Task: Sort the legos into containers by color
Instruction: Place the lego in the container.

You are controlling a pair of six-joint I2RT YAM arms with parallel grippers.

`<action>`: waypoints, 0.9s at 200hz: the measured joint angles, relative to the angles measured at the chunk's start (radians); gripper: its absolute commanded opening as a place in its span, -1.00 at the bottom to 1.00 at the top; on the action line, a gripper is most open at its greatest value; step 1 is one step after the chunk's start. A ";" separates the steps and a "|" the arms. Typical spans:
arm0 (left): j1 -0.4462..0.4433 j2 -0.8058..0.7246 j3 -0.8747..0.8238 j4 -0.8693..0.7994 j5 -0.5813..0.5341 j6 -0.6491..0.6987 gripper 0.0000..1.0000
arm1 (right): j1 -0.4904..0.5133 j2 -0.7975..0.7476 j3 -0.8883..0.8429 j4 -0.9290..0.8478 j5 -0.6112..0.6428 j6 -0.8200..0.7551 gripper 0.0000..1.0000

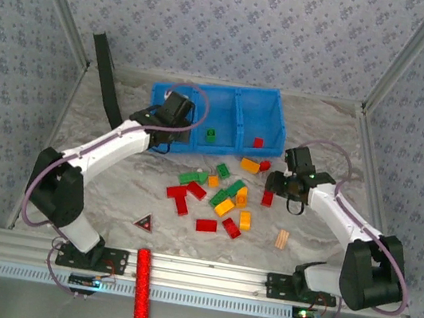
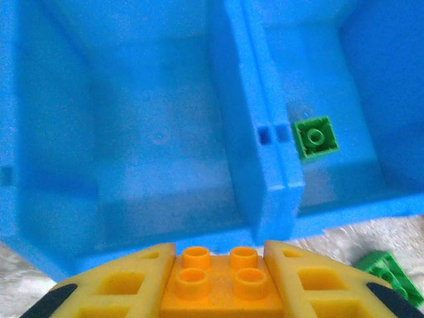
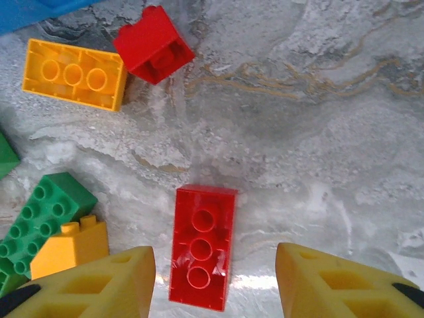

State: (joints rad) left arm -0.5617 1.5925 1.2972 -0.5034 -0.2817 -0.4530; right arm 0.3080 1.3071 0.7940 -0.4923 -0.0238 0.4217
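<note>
Marbled table | left end effector clenched on orange brick above blue bin, left compartment: let go low, clear of divider | right end effector spread over red brick on table

A grey-veined marbled counter is boxed in by walls papered in a pale blue floral print, and a black strap slants down by the left rear corner. Near the front of the counter lie a small dark triangle with a red edge on the left and a tan ridged wooden piece on the right, well apart. A glittery red rod with a rounded silver end lies across the grooved aluminium rail at the near edge.
</note>
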 measured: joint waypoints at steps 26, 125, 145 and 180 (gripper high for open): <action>0.051 0.046 0.037 -0.001 -0.015 0.023 -0.63 | -0.001 0.018 -0.014 0.029 -0.028 0.000 0.07; 0.111 0.385 0.209 0.008 -0.002 0.071 -0.59 | -0.001 0.058 -0.045 0.050 -0.063 0.000 0.08; 0.117 0.423 0.213 0.007 0.005 0.071 -0.57 | -0.001 0.072 -0.045 0.054 -0.064 0.000 0.08; 0.122 0.457 0.213 0.005 0.020 0.063 -0.50 | -0.001 0.106 -0.045 0.058 -0.064 0.000 0.08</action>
State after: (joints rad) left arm -0.4393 2.0499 1.5105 -0.4980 -0.2615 -0.3904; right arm 0.3073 1.4128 0.7486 -0.4343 -0.0879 0.4217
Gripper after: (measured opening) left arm 0.342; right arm 0.542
